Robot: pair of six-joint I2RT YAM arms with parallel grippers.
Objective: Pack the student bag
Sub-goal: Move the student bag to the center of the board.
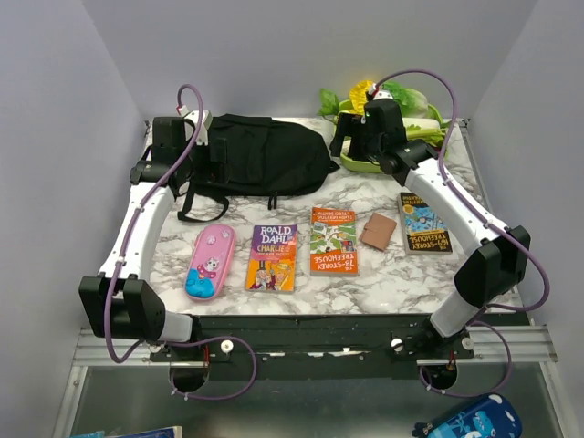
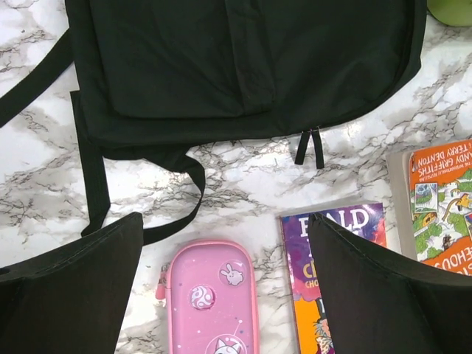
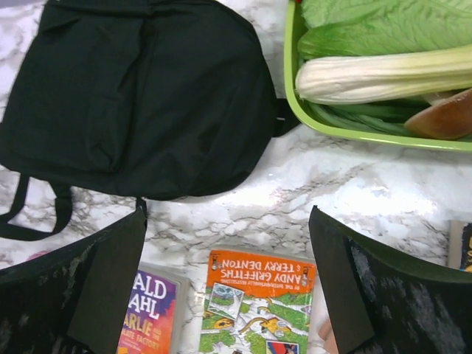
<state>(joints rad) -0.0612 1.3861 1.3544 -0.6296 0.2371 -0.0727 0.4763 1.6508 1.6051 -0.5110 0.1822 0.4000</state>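
Note:
The student bag [image 1: 260,160] lies flat at the back of the marble table, black, straps trailing left; it also fills the top of the left wrist view [image 2: 243,59] and the right wrist view [image 3: 140,96]. In front lie a pink pencil case [image 1: 211,262] [image 2: 212,302], a purple Roald Dahl book [image 1: 273,257] [image 2: 361,217] [image 3: 151,313], an orange Treehouse book [image 1: 333,240] [image 2: 442,199] [image 3: 258,302] and a second Treehouse book [image 1: 423,224]. My left gripper [image 1: 214,153] [image 2: 226,221] hovers open over the bag's left edge. My right gripper [image 1: 347,139] [image 3: 228,214] hovers open by the bag's right end. Both hold nothing.
A green tray [image 1: 360,166] [image 3: 291,88] of leafy vegetables stands at the back right, touching the bag's right end. A small brown card-like piece [image 1: 378,231] lies between the two Treehouse books. White walls close in the table's left, back and right sides.

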